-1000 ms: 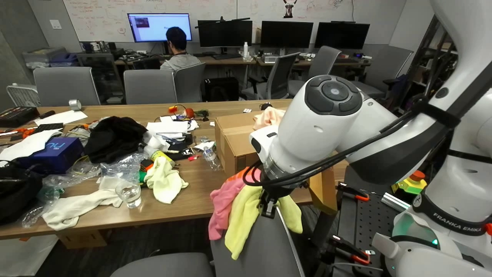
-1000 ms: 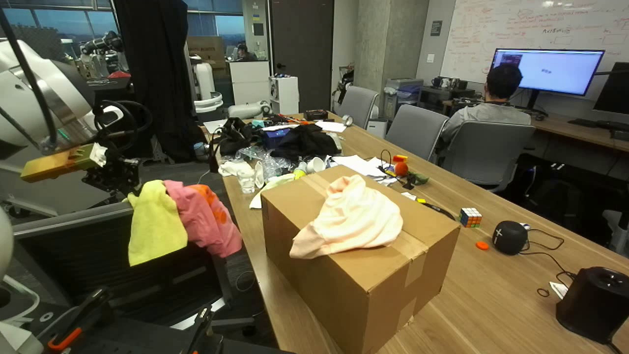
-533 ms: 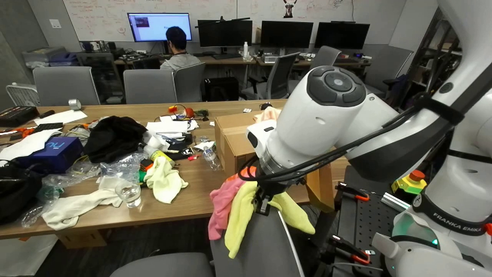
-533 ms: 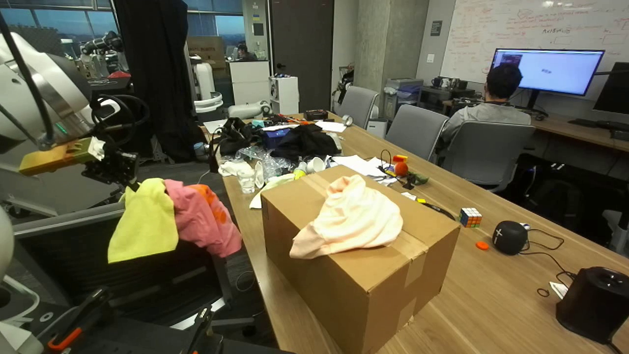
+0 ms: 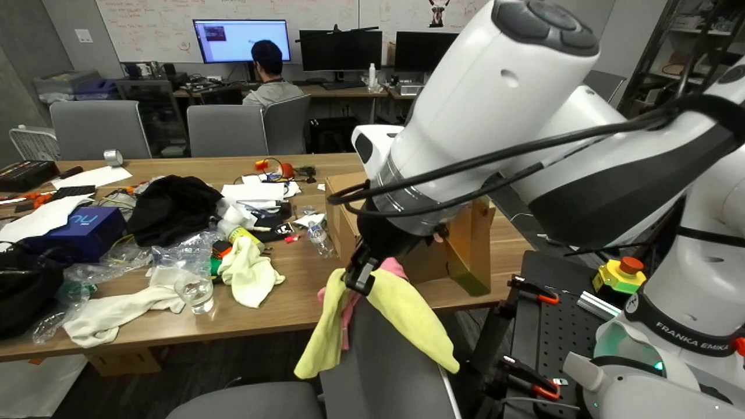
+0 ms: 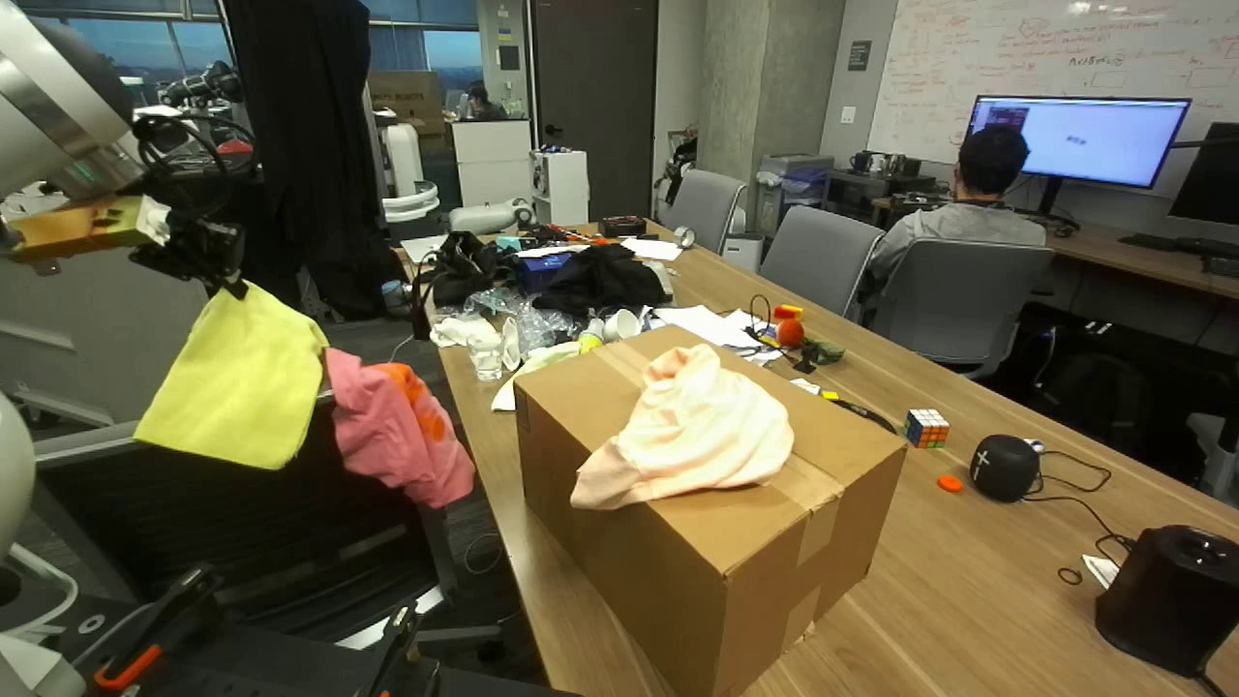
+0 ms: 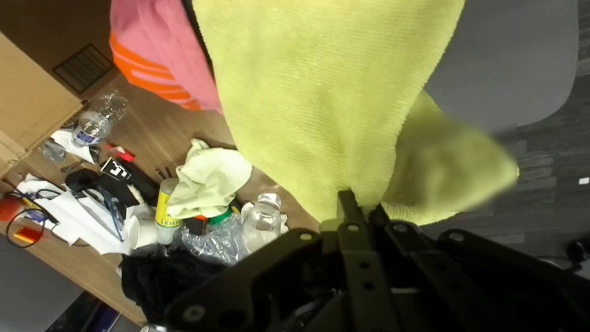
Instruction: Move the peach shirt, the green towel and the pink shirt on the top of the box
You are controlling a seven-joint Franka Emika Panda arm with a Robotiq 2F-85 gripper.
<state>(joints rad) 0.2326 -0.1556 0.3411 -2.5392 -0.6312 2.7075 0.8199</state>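
Jaws pinching yellow-green towel (image 6: 240,382), higher than before; pink shirt (image 6: 395,431) still draped over chair (image 5: 389,361).

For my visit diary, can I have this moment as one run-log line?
gripper: holds yellow-green towel; pink shirt: over chair back; peach shirt: on box; left to place: towel, pink shirt

Both exterior views overlook box (image 6: 716,530); wrist view close on towel (image 7: 322,101).
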